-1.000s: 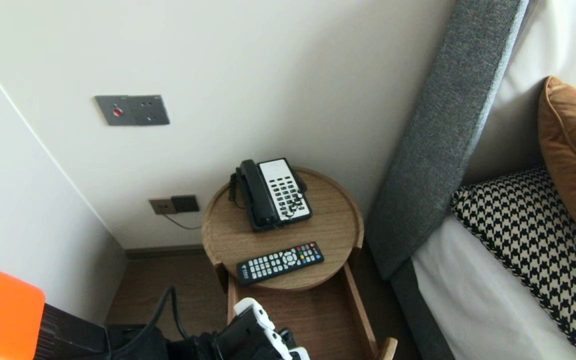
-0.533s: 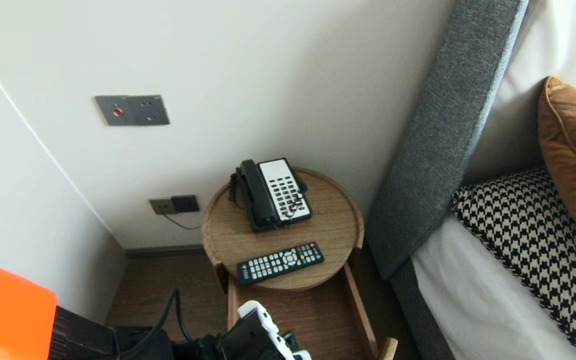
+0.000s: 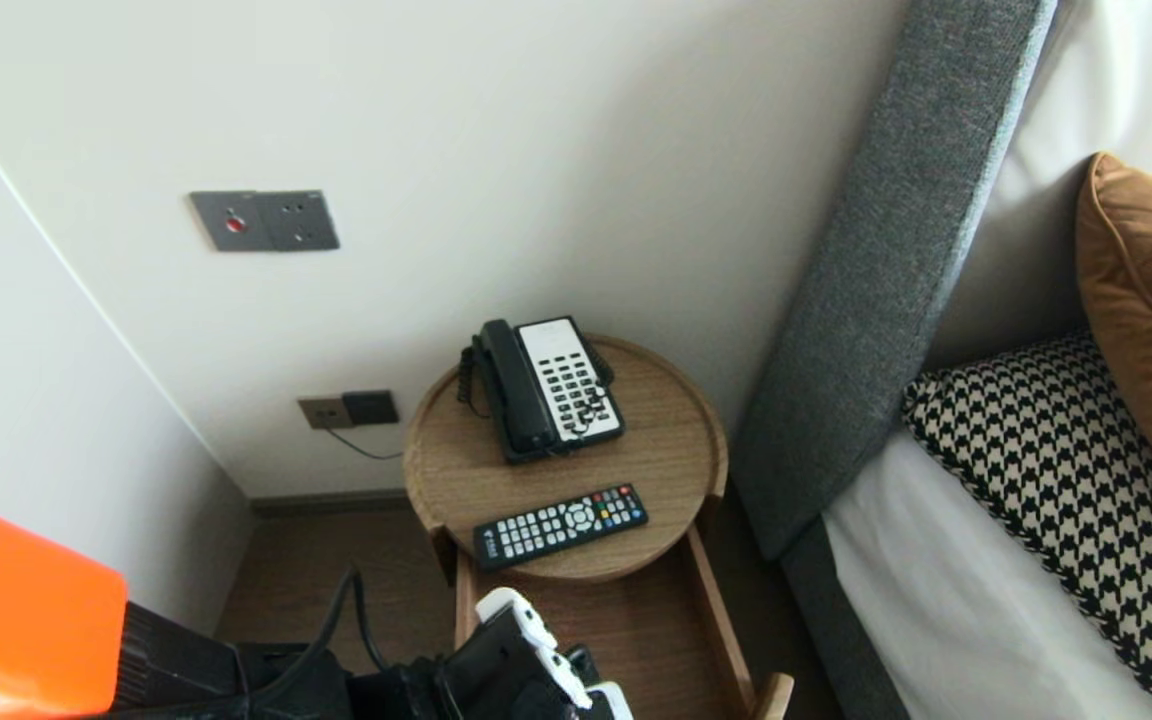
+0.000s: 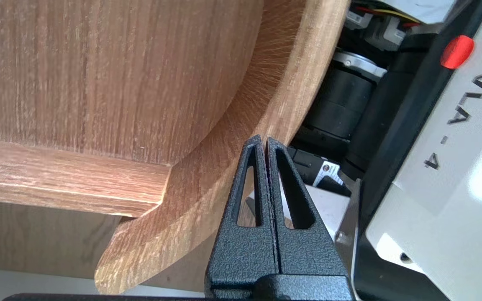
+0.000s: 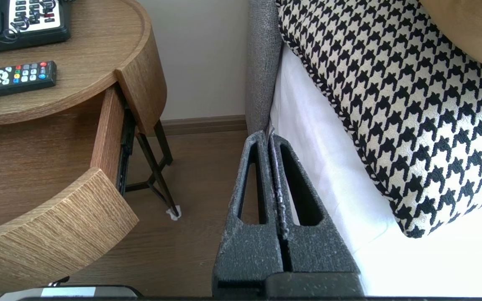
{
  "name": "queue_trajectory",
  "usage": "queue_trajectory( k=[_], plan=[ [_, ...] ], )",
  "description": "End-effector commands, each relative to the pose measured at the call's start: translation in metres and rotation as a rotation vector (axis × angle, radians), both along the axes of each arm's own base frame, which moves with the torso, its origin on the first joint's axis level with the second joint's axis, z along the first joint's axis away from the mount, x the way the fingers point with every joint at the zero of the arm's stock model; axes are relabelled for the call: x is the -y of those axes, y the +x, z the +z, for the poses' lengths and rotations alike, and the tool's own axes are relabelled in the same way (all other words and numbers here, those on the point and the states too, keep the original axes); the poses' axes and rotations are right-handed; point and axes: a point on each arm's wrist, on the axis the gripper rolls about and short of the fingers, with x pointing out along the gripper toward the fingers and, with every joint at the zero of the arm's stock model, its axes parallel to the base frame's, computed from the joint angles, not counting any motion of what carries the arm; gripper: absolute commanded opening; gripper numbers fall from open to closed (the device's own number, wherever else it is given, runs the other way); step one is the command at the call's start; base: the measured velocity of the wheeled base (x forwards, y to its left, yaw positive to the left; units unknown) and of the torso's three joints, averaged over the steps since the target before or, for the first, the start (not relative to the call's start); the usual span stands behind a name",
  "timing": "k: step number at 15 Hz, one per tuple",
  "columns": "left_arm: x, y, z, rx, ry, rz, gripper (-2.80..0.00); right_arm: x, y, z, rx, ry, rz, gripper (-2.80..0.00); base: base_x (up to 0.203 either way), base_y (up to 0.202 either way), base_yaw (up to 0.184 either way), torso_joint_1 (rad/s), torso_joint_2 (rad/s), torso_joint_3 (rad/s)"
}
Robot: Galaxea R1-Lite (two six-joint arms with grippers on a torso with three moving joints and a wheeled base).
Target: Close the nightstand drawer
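Observation:
A round wooden bedside table (image 3: 676, 450) carries a black-and-white desk phone (image 3: 546, 388) and a black remote (image 3: 560, 525). Its drawer (image 3: 626, 640) is pulled out beneath the top and looks empty. My left arm's wrist (image 3: 521, 655) hangs over the drawer's near end. The left gripper (image 4: 265, 141) is shut with nothing in it, its tips right at the curved drawer front (image 4: 207, 188); whether they touch it I cannot tell. My right gripper (image 5: 268, 136) is shut and empty, low over the floor between table and bed.
A bed with white sheet (image 3: 946, 600), houndstooth pillow (image 3: 1066, 470) and grey headboard (image 3: 886, 280) lies close on the right. Walls with sockets (image 3: 348, 409) close in the back and left. My own white body (image 4: 446, 175) is right behind the drawer front.
My left arm has edged slightly to the right over the drawer. Phone, remote and drawer have not moved.

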Motion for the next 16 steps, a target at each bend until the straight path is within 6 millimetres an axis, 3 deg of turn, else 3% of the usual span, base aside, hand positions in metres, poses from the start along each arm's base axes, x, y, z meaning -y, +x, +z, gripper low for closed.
queue_trajectory(
  k=[1,5,9,16],
  plan=[
    [-0.002,0.005,0.000,0.001,0.000,0.018,-2.80,0.000,0.000,0.000,0.000,0.000,0.000,-2.80,0.000,0.000,0.000,0.000,0.00,0.000],
    [-0.002,0.009,0.010,0.023,-0.039,0.031,-2.80,0.000,0.000,0.000,0.000,0.000,0.000,-2.80,0.000,0.000,0.000,0.000,0.00,0.000],
    [0.005,-0.001,0.020,0.028,-0.078,0.011,-2.80,0.000,0.000,0.000,0.000,0.000,0.001,-2.80,0.000,0.000,0.000,0.000,0.00,0.000],
    [0.003,-0.017,0.009,-0.013,-0.027,-0.040,-2.80,0.000,0.000,0.000,0.000,0.000,0.000,-2.80,0.000,0.000,0.000,0.000,0.00,0.000]
  ],
)
